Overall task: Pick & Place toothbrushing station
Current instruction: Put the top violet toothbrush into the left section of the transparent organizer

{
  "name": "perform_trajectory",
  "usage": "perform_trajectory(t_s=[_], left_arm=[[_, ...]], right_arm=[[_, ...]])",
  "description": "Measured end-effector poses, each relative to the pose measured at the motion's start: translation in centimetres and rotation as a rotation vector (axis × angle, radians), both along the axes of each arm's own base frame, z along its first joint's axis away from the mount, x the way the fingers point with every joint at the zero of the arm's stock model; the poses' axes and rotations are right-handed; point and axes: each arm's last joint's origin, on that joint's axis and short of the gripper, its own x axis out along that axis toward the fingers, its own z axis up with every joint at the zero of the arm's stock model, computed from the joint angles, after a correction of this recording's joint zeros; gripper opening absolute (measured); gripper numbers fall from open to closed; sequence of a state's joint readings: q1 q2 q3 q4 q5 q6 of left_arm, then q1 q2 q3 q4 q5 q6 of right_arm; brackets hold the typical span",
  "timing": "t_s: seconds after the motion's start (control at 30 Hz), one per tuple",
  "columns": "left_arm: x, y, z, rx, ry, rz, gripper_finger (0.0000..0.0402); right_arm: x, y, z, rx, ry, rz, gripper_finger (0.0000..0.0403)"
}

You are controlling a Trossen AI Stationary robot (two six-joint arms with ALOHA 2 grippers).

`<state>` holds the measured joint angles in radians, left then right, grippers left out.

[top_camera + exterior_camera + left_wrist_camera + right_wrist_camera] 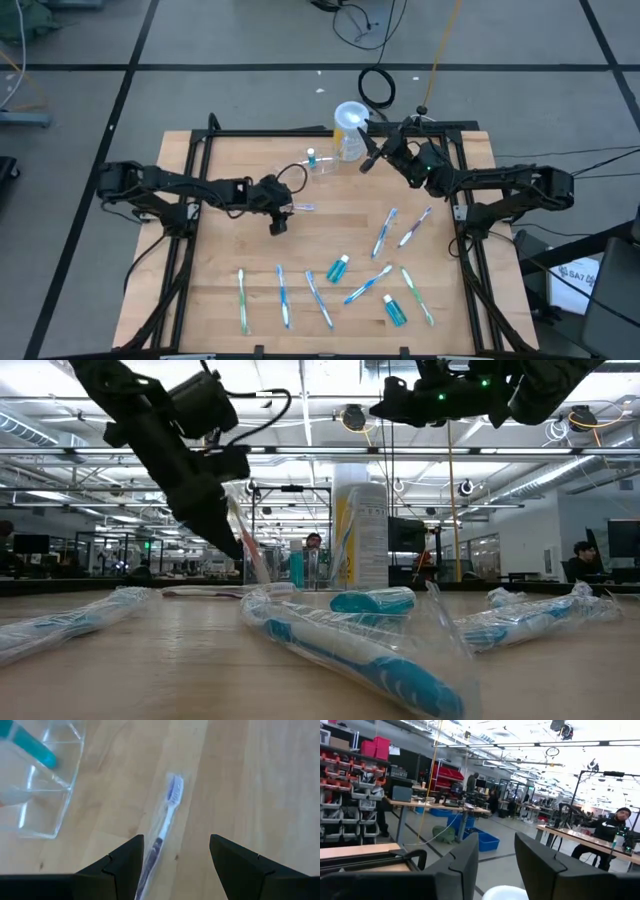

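Note:
The toothbrushing station, a small clear cup point(324, 167) point(42, 790), stands on its base at the table's far middle with a white-capped teal tube point(311, 156) in it. A purple toothbrush in a clear wrapper point(167, 815) point(302, 207) lies flat on the wood just near of the cup. My left gripper point(278, 222) point(175, 837) hangs open, slanting down above the toothbrush, with one finger on either side of its handle end. My right gripper point(368, 160) point(496, 840) is open, raised high beside the yellow container and pointing out at the room, with nothing between its fingers.
A tall yellow container with a white lid point(350, 135) point(365, 530) stands right behind the cup. Several wrapped toothbrushes point(283, 297) point(385, 232) and two teal tubes point(338, 268) point(394, 309) lie over the table's near and right parts. Bare wood point(230, 245) shows at the left.

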<state>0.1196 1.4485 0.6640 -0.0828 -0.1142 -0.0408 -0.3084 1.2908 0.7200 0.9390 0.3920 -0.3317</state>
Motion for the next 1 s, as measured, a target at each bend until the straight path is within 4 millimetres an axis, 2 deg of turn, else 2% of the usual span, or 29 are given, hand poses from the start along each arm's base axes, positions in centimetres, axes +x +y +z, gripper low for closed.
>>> perform_trajectory(t_s=[0.43,0.77,0.87,1.0], left_arm=[[2.2,0.4,-3.0,0.128,-0.004,-0.138,0.0234],[2.3,1.5,-4.9,0.017,0.030,-0.089,0.0233],[2.3,1.5,-4.8,-0.006,0.025,-0.107,0.0215],[2.3,1.3,-4.8,-0.011,0.026,-0.138,0.0161]], right_arm=[[0.0,0.0,0.0,-0.004,0.005,0.001,0.0118],[0.0,0.0,0.0,-0.002,0.004,0.002,0.0115],[0.0,0.0,0.0,-0.002,0.004,0.001,0.0116],[0.0,0.0,0.0,-0.001,0.005,0.002,0.0116]])
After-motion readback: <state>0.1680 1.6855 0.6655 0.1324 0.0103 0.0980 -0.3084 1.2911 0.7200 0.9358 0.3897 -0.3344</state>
